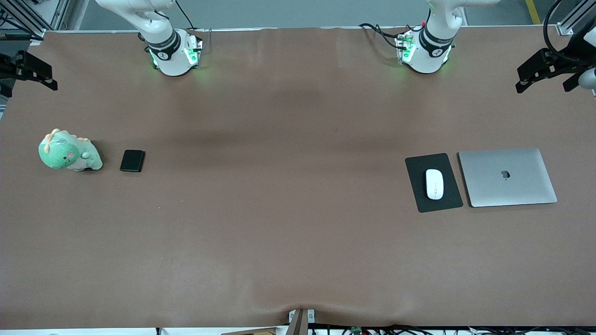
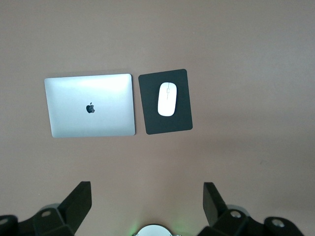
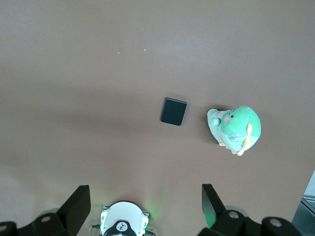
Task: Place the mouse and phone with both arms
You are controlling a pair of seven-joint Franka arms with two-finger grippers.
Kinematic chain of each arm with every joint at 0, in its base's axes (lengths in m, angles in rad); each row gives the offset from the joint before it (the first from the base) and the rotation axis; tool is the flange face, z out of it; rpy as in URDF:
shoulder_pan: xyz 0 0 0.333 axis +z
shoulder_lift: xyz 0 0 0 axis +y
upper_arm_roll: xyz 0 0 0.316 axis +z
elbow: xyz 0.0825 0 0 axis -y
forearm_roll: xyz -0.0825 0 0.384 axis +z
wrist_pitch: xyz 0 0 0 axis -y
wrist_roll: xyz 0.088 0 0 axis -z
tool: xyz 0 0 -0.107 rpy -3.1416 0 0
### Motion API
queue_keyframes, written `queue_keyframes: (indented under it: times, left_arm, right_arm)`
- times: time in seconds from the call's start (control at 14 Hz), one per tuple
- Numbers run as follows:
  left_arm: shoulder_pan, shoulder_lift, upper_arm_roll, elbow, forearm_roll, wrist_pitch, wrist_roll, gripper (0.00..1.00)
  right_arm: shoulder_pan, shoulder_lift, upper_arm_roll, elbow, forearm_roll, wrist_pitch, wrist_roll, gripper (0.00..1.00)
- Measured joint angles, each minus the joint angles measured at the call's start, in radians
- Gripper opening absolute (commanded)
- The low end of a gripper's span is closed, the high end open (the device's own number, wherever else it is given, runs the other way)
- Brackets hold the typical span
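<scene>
The left gripper (image 2: 147,206) hangs high over the left arm's end of the table, its two fingers (image 2: 76,201) spread wide with nothing between them. The right gripper (image 3: 145,206) hangs just as high over the right arm's end, its fingers (image 3: 74,204) equally wide apart and empty. In the front view both grippers show, one at each top corner; the two arm bases stand along the table's top edge.

The mouse (image 1: 434,184) lies on a black mouse pad (image 1: 421,197) toward the left arm's end of the table, roughly midway between the base edge and the front-camera edge. A closed silver laptop (image 1: 507,177) lies just beside the pad, closer to that end edge. The phone (image 1: 132,160) lies flat on the brown table (image 1: 288,223) toward the right arm's end, near a green plush dinosaur (image 1: 69,151) that sits closer to that end edge.

Several things could go wrong. The mouse looks glossy and rounded, so a pinch off its middle may squirt it out of the fingers. The phone is low and flat, so fingertips may strike the tabletop or skate over its top. The plush sits near the phone, and a wide approach could nudge it. The pad may drag if the fingers catch it.

Count: two arms, one mouse, one phone, one pad, one laptop, one plush.
</scene>
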Motion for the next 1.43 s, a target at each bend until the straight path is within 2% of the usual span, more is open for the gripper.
queue_keyframes:
  times: [0.5, 0.86, 1.43]
  left_arm:
    - [-0.003, 0.007, -0.003, 0.006, 0.0, 0.0, -0.001, 1.0]
    - [-0.004, 0.01, -0.003, 0.006, 0.0, 0.0, -0.001, 1.0]
    - [0.0, 0.01, -0.001, 0.007, 0.0, 0.0, -0.001, 1.0]
  right_arm:
    - [-0.004, 0.0, -0.007, -0.002, 0.005, 0.001, -0.002, 1.0]
    - [-0.007, 0.0, -0.017, -0.004, 0.042, 0.001, -0.002, 1.0]
    - [-0.007, 0.0, -0.016, -0.004, 0.04, 0.0, -0.004, 1.0]
